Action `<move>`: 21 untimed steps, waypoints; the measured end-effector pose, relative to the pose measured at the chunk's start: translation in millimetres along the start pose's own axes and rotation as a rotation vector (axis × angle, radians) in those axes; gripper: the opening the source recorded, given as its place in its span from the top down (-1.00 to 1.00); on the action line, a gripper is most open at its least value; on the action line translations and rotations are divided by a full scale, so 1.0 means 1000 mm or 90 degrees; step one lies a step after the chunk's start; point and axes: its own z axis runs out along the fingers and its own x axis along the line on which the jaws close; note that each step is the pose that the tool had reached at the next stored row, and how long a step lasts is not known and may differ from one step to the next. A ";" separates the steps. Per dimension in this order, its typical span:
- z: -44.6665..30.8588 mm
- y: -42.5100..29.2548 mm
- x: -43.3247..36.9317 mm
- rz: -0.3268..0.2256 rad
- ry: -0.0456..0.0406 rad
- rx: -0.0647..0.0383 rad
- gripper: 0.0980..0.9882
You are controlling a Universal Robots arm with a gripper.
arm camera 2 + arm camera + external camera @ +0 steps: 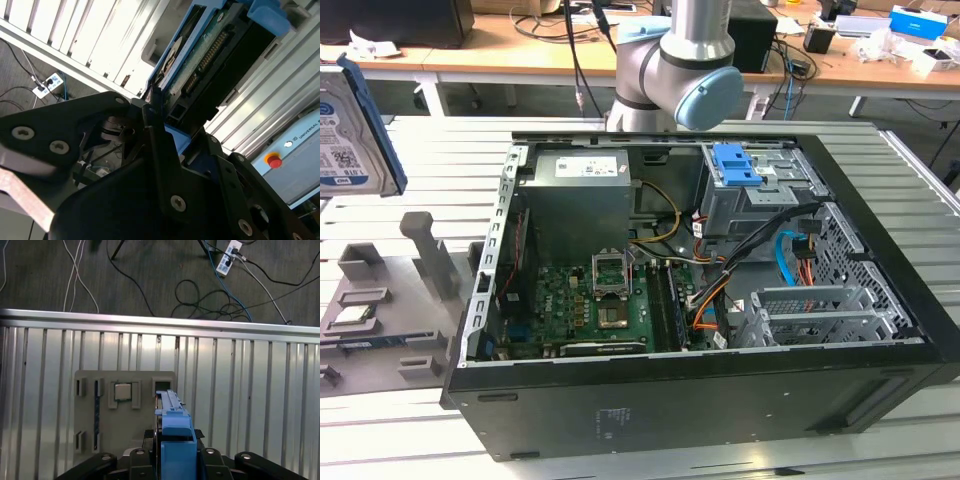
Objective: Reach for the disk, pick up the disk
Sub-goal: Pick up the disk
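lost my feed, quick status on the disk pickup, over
Gripper shut on the disk. Disk on edge, in the air above the grey stand, not touching it. Nothing between them.

Arm (692,25) in the exterior view: bare silver tube, fat grey cast joint housing (650,70), round pale-blue end cap (708,98). Black cable (582,70) runs alongside, probably the arm's own, can't confirm.

Claw (182,122) in the second wrist view: all matte black, flat angular link plates, thin straight fingers (156,112). Silver round-head screws (177,202) on the plates, two side by side on the wide plate. Pale bare-metal bracket (22,192) at the edge of the claw body.

First wrist view: black claw body again, a row of round fastener heads (243,456) across it.
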 end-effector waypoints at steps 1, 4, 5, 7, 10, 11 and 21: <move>-0.0011 0.0000 0.0000 0.000 0.0000 0.000 0.39; -0.0053 0.0002 0.0000 0.000 0.0000 0.000 0.39; -0.0063 0.0002 0.0000 0.000 0.0000 0.000 0.39; -0.0085 0.0003 0.0000 0.000 0.0000 0.000 0.39; -0.0148 0.0005 0.0000 0.000 0.0000 0.000 0.39; -0.0169 0.0006 0.0000 0.000 0.0000 0.000 0.39; -0.0327 0.0012 0.0000 0.000 0.0000 0.000 0.39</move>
